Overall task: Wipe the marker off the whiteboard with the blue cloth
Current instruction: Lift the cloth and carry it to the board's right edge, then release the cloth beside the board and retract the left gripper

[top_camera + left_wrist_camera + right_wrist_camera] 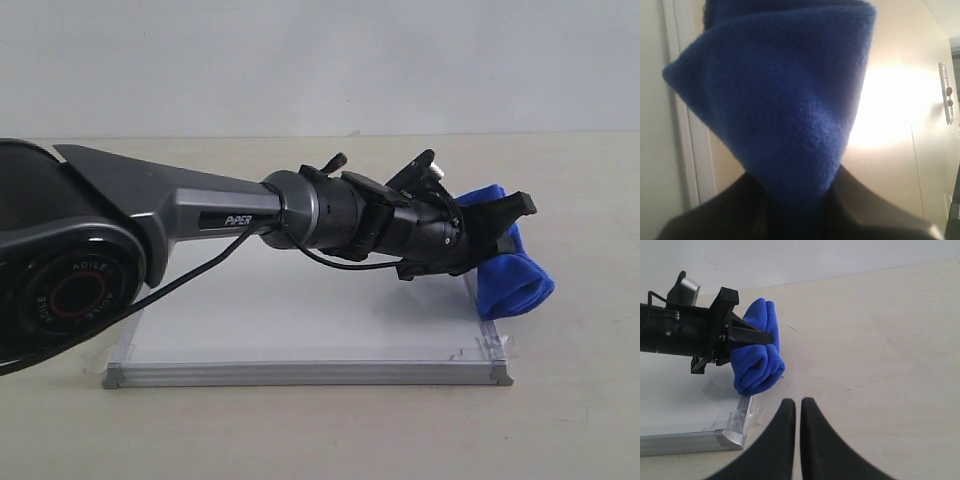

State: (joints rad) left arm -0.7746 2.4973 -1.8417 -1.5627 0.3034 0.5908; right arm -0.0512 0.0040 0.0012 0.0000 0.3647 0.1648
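Note:
The blue cloth (515,282) is a thick rolled bundle at the whiteboard's right edge, partly over the frame. My left gripper (500,232) has reached across the whiteboard (300,310) and is shut on the blue cloth (757,365). In the left wrist view the blue cloth (785,100) fills most of the picture and rises from the dark jaws of my left gripper (800,215). My right gripper (798,402) is shut on nothing above the bare table, just off the whiteboard's (680,395) front right corner. The marker line is hidden or out of view.
The left arm's grey link (160,205) and its cable lie low over the board's left half. Clear tape bits (747,412) stick out at the board's front right corner. A tan table (580,400) surrounds the board. A pale wall (320,60) stands behind.

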